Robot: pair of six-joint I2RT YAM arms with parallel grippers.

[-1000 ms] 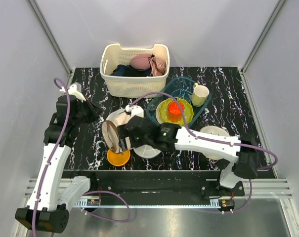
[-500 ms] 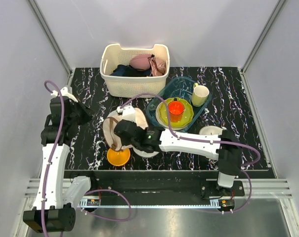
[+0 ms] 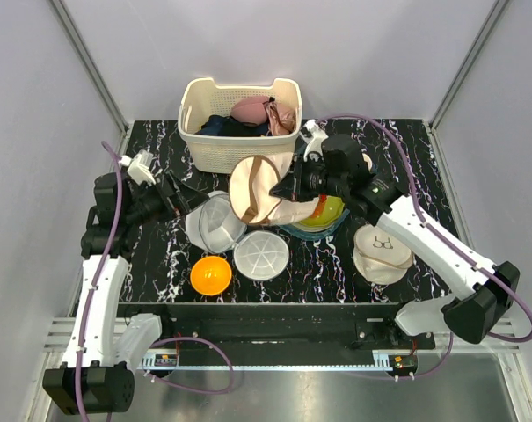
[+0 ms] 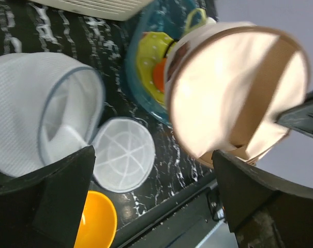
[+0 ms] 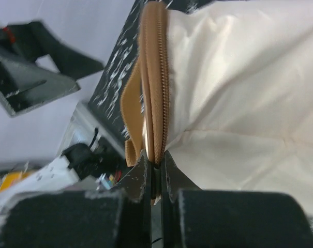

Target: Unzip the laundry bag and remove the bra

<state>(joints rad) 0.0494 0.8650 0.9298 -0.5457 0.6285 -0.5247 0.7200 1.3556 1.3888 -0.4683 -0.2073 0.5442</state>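
Observation:
The cream-beige laundry bag (image 3: 255,189) hangs in the air on edge above the table's middle, its brown zipper band (image 5: 155,77) running round it. My right gripper (image 3: 288,188) is shut on that band (image 5: 155,159) at the bag's right rim. My left gripper (image 3: 185,207) stands open to the left of the bag, apart from it, with nothing between its fingers (image 4: 42,206). In the left wrist view the bag (image 4: 234,93) fills the upper right. The zipper looks closed where it shows. The bra is in the basket.
A white mesh dome (image 3: 214,224) and a flat mesh disc (image 3: 261,255) lie below the bag, next to an orange bowl (image 3: 211,274). A teal tray (image 3: 334,220) with plates sits under the bag's right side. A white printed round bag (image 3: 382,251) lies right. A basket (image 3: 239,145) stands behind.
My right gripper shut on the laundry bag and lifted it from the front-left of the table up and back to the middle. My left gripper opened and turned toward the bag.

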